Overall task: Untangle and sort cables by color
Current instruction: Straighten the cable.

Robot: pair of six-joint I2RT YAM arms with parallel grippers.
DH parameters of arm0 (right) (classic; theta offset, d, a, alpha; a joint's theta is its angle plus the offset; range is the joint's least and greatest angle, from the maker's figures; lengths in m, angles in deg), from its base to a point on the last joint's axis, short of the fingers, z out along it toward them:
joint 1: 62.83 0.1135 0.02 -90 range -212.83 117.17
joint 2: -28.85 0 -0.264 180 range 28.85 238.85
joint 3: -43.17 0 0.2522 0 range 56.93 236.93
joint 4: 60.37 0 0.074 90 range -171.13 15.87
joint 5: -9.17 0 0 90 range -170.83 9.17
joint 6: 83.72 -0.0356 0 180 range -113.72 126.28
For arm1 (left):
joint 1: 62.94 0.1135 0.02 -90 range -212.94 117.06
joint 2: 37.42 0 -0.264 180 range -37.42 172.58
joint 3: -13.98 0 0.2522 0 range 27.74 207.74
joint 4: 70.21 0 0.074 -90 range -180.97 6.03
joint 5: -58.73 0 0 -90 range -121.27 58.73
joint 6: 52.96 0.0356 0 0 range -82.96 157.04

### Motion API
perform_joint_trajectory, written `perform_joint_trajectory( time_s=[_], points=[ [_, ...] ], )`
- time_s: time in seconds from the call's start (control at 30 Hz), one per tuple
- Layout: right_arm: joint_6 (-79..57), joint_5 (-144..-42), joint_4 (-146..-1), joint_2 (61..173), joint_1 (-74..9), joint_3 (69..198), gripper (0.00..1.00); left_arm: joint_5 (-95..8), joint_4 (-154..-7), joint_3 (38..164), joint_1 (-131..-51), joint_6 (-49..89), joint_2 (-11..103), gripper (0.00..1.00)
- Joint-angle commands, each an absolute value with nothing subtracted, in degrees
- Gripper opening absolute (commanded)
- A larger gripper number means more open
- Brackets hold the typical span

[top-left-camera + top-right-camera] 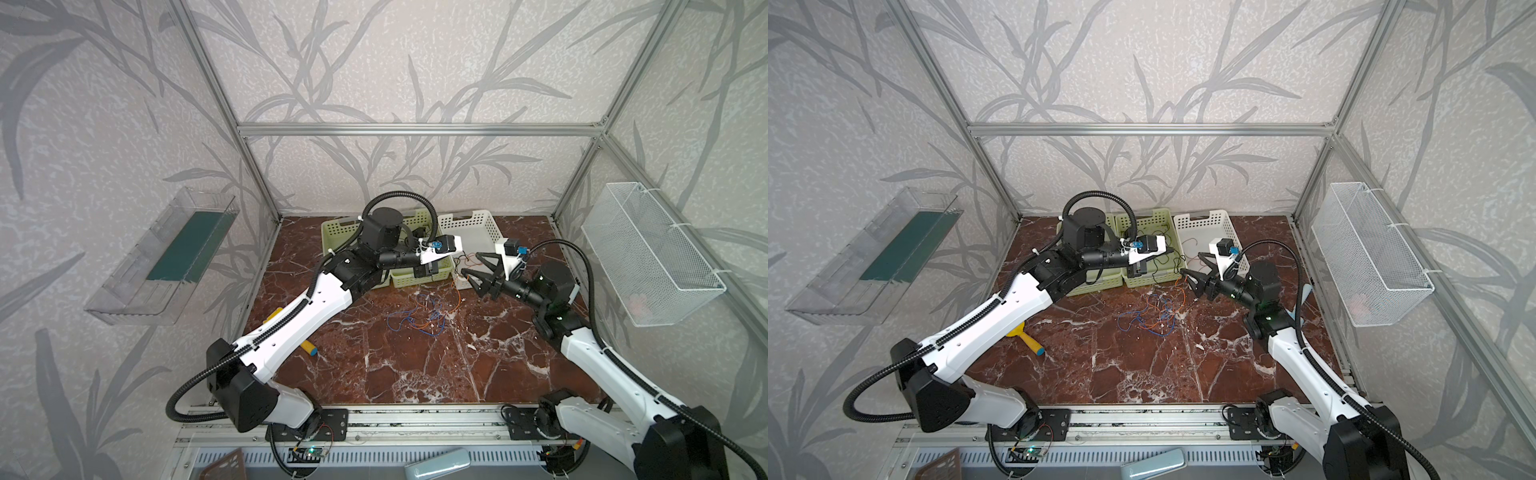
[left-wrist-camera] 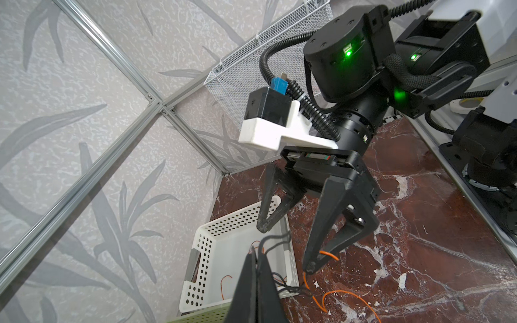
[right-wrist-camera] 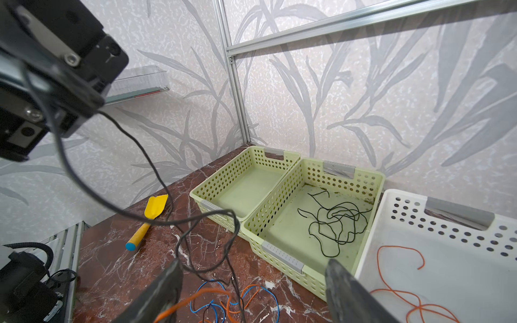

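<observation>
I see left pincer (image 2: 256,279) pinched shut on thin dark string-like cable (image 3: 140,145) | right pincer (image 2: 286,249) wide, empty | blue-and-orange cable tangle (image 1: 419,318) under it on brown marble table (image 1: 415,374) | I fear pulling drags the tangle along.

white shells (image 1: 299,320), black joints (image 1: 384,226), ribbed black hoses (image 1: 397,193), green leds (image 2: 347,53), black tapered tool fingers (image 2: 330,223).
</observation>
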State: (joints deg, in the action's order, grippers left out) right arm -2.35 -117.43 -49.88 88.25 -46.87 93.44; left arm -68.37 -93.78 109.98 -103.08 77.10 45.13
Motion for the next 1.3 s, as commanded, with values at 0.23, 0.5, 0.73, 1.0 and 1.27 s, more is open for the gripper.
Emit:
perform_joint_trajectory(
  time_s=[0.23, 0.5, 0.73, 1.0, 1.27],
  points=[
    [-2.2, -117.2, -49.4, 91.0, -44.9, 96.2, 0.78, -69.3, -91.2, 109.0, -104.8, 77.2, 44.2, 0.00],
    [-5.2, -114.2, -46.6, 92.0, -44.6, 96.0, 0.78, -68.7, -90.0, 107.5, -106.4, 75.5, 43.3, 0.00],
    [-10.0, -112.9, -44.7, 93.2, -44.5, 95.9, 0.78, -67.2, -85.8, 103.2, -107.7, 72.6, 41.4, 0.00],
    [-10.0, -114.5, -41.5, 96.4, -42.6, 95.6, 0.77, -67.9, -79.6, 101.7, -108.7, 68.5, 41.5, 0.00],
    [-3.0, -118.7, -47.9, 99.9, -40.1, 96.9, 0.74, -68.5, -82.7, 105.3, -108.6, 71.7, 42.6, 0.00]
  ],
)
